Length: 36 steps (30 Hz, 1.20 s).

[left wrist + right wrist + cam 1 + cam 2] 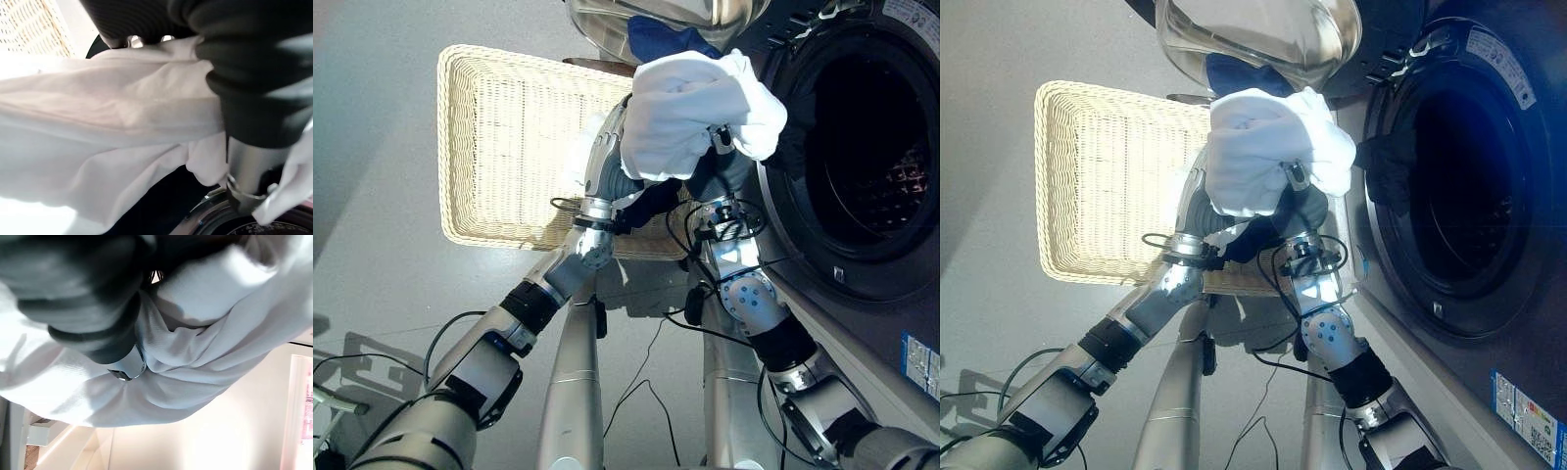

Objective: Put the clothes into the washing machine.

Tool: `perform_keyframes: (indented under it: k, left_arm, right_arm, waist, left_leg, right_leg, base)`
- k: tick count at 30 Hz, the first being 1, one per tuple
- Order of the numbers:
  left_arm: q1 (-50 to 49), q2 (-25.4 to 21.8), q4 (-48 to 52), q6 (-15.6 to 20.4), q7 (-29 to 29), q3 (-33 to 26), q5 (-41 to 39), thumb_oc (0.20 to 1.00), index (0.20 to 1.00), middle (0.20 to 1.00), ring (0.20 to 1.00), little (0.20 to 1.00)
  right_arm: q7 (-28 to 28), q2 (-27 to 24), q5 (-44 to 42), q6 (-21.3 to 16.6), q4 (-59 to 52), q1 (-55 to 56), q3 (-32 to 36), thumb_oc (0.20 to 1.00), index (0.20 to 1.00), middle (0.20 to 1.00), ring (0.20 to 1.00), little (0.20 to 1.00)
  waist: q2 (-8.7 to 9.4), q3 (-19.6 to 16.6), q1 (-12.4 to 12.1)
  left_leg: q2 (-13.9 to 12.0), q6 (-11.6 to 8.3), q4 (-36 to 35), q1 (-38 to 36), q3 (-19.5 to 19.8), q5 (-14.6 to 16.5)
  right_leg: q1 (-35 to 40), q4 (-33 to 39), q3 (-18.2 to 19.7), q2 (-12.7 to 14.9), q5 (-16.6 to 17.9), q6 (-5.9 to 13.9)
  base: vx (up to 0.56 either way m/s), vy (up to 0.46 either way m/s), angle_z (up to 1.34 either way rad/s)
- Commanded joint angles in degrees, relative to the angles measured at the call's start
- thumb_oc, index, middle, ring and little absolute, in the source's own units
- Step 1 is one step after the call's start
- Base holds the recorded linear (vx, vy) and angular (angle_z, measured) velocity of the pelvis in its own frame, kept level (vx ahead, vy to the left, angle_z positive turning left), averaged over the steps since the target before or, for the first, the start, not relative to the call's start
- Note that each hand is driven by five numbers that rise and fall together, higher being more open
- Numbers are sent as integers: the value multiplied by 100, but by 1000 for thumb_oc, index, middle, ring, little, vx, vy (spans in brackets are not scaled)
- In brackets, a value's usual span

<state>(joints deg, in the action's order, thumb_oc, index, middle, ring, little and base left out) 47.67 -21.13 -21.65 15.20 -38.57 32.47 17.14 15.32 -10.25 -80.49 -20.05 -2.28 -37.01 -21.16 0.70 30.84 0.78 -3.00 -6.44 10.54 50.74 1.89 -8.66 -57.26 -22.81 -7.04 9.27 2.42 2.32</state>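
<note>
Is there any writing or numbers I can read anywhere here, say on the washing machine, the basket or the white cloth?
Nothing can be read.
Sticker at the washing machine's top corner: print too small.
Blue sticker on its front: print too small.
Basket: no writing.
White cloth: no writing.
</note>
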Motion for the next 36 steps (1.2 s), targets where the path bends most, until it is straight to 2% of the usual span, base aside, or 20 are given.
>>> perform_keyframes:
  k: [1, 10, 13, 14, 15, 16, 18, 19, 20, 21, 22, 23, 25, 27, 30, 32, 36]
  left_arm:
    - [278, 213, 125, 328, 237, 92, -60, 200, 200, 200, 200, 200]
    - [292, 166, -13, 394, 323, 95, -123, 200, 200, 200, 200, 200]
    - [271, 81, -38, 401, 263, 29, -239, 200, 200, 200, 200, 200]
    - [247, 39, -84, 436, 183, -6, -372, 200, 200, 200, 200, 200]
    - [242, 30, -97, 443, 159, -14, -401, 200, 200, 200, 200, 200]
    - [214, 25, -145, 503, 106, -54, -507, 200, 200, 200, 200, 200]
    - [94, -11, -201, 667, 13, -212, -694, 200, 200, 200, 200, 200]
    - [67, -35, -204, 689, -47, -243, -788, 200, 200, 200, 200, 200]
    - [-40, -61, -243, 843, -100, -346, -972, 200, 200, 200, 200, 200]
    - [-69, -67, -253, 873, -117, -375, -1005, 200, 200, 200, 200, 200]
    - [-150, -90, -238, 940, -145, -438, -1045, 200, 200, 200, 200, 200]
    - [-258, -138, -245, 1076, -150, -544, -1142, 200, 200, 200, 200, 200]
    - [-364, -195, -229, 1207, -181, -641, -1191, 200, 200, 200, 200, 200]
    - [-504, -250, -194, 1492, -258, -818, -1288, 200, 200, 200, 200, 200]
    - [-610, -284, -109, 1803, -271, -983, -1486, 200, 200, 200, 200, 200]
    - [-639, -297, -62, 1857, -260, -1020, -1556, 200, 200, 200, 200, 200]
    - [-768, -318, 152, 2136, -297, -1174, -1732, 200, 200, 200, 200, 200]
  right_arm:
    - [450, 361, 64, -132, -1044, -301, -107, 200, 200, 200, 200, 200]
    - [368, 357, 217, -322, -952, -283, -73, 200, 200, 200, 200, 200]
    - [54, 257, 492, -540, -873, -280, 41, 200, 200, 200, 200, 200]
    - [-115, 192, 459, -519, -772, -275, 105, 231, 231, 231, 231, 231]
    - [-158, 180, 455, -503, -744, -275, 121, 297, 297, 297, 297, 297]
    - [-277, 145, 511, -455, -657, -277, 186, 435, 435, 435, 435, 435]
    - [-623, 72, 810, -274, -517, -238, 271, 360, 360, 360, 360, 360]
    - [-755, 33, 948, -184, -449, -225, 292, 357, 357, 357, 357, 357]
    - [-917, -65, 1078, -15, -316, -176, 339, 413, 413, 413, 413, 413]
    - [-948, -91, 1089, 35, -278, -167, 350, 435, 435, 435, 435, 435]
    - [-967, -152, 1111, 121, -185, -126, 380, 564, 564, 564, 564, 564]
    - [-1030, -258, 1207, 239, -23, -89, 464, 1000, 1000, 1000, 1000, 1000]
    - [-1080, -365, 1329, 383, 98, -70, 518, 1000, 1000, 1000, 1000, 1000]
    - [-1266, -580, 1695, 650, 361, -97, 532, 1000, 1000, 1000, 1000, 1000]
    - [-1258, -768, 2160, 930, 674, -82, 516, 1000, 1000, 1000, 1000, 1000]
    - [-1271, -828, 2271, 1025, 733, -84, 496, 1000, 1000, 1000, 1000, 1000]
    - [-1328, -1080, 3052, 1483, 1050, -85, 364, 1000, 1000, 1000, 1000, 1000]
  waist:
    - [80, -105, 51]
    - [72, -105, 66]
    - [64, -105, 74]
    - [60, -105, 81]
    - [57, -105, 81]
    - [50, -105, 79]
    - [27, -105, 66]
    - [16, -105, 61]
    - [-4, -105, 46]
    - [-12, -105, 43]
    - [-32, -105, 28]
    - [-56, -105, 3]
    - [-78, -105, -16]
    - [-112, -105, -51]
    - [-158, -105, -93]
    - [-164, -105, -104]
    - [-180, -105, -152]
  left_leg:
    - [325, 436, 91, 91, -170, -63]
    - [330, 421, 109, 53, -171, -59]
    - [317, 406, 119, 49, -183, -59]
    - [318, 394, 132, 49, -185, -59]
    - [317, 393, 138, 54, -185, -58]
    - [320, 396, 140, 50, -180, -55]
    - [314, 383, 124, 49, -180, -61]
    - [317, 377, 119, 49, -176, -66]
    - [321, 375, 99, 38, -163, -73]
    - [321, 375, 94, 32, -160, -73]
    - [320, 378, 91, 29, -153, -71]
    - [324, 377, 69, 7, -138, -69]
    - [333, 371, 50, -4, -121, -75]
    - [344, 366, 12, -16, -103, -89]
    - [357, 370, -7, -30, -82, -87]
    - [358, 370, 0, -26, -78, -89]
    - [373, 381, 9, -28, -51, -83]
  right_leg:
    - [262, 815, -153, -306, 904, 418]
    - [305, 827, -145, -303, 909, 425]
    - [306, 812, -138, -298, 906, 431]
    - [310, 819, -131, -298, 911, 434]
    - [307, 818, -129, -298, 912, 434]
    - [307, 815, -127, -297, 914, 435]
    - [310, 825, -140, -282, 913, 437]
    - [310, 833, -140, -278, 920, 437]
    - [320, 851, -144, -268, 925, 433]
    - [322, 852, -145, -267, 924, 432]
    - [320, 844, -149, -260, 921, 430]
    - [342, 853, -172, -238, 918, 430]
    - [358, 872, -187, -230, 922, 429]
    - [369, 902, -203, -230, 928, 414]
    - [381, 894, -205, -222, 902, 398]
    - [382, 884, -208, -220, 893, 393]
    - [384, 856, -231, -211, 867, 365]
  base:
    - [0, 0, 0]
    - [0, 0, 0]
    - [0, 0, 0]
    - [0, 0, 0]
    - [0, 0, 0]
    - [0, 0, 0]
    - [0, 0, 0]
    - [0, 0, 0]
    - [0, 0, 0]
    - [0, 0, 0]
    - [0, 0, 0]
    - [0, 0, 0]
    - [0, 0, 0]
    - [0, 0, 0]
    - [0, 0, 0]
    - [0, 0, 0]
    - [0, 0, 0]
